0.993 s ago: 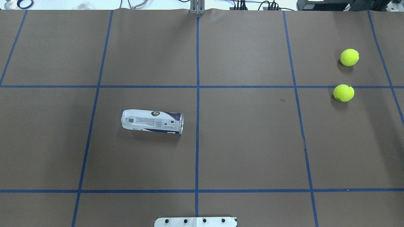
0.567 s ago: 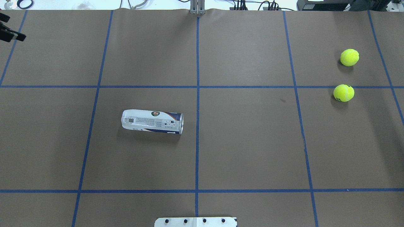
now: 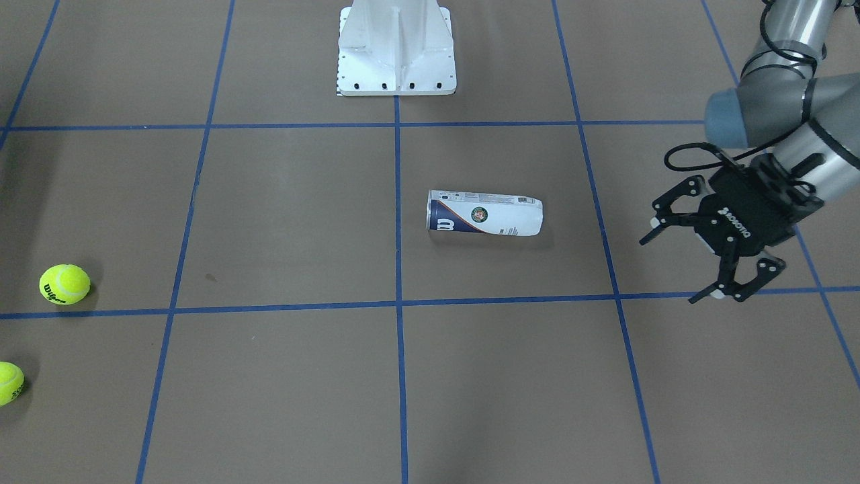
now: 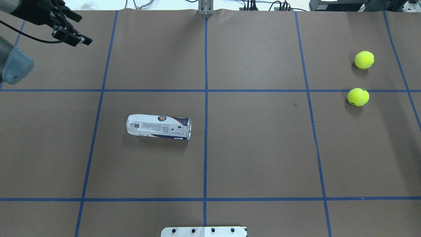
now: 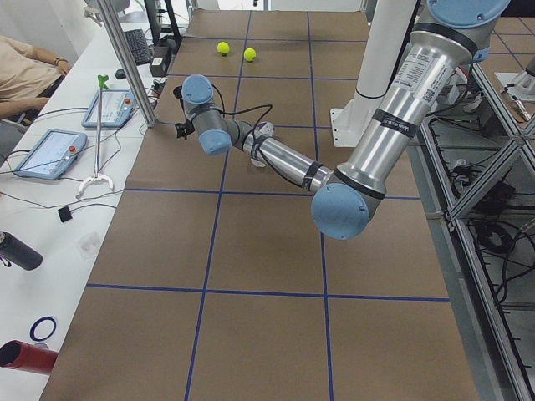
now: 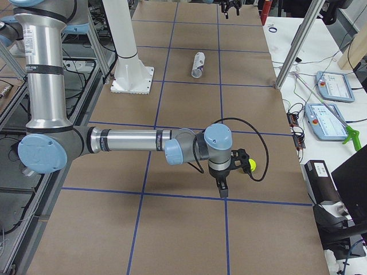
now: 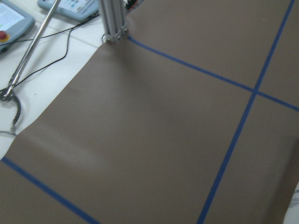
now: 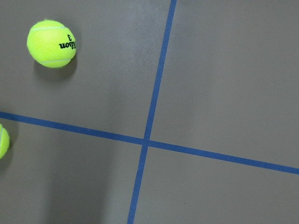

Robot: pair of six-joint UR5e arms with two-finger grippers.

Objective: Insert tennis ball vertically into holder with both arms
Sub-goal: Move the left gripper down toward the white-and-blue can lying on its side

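The holder lies on its side left of the table's centre line, its open mouth toward that line; in the front view the holder shows its navy and white label. Two yellow tennis balls rest far to the right. My left gripper hangs open and empty above the table, well off to the holder's closed end, and shows at the top left corner from overhead. My right gripper shows only in the right side view, close beside one ball; it is open.
The white pedestal base stands at the robot's edge of the table. A metal post rises at the far edge. Control tablets and cables lie on the side table, where a person's arm rests.
My left arm has come into the overhead view from the top left and moved right over the table. The holder and both balls have stayed put.
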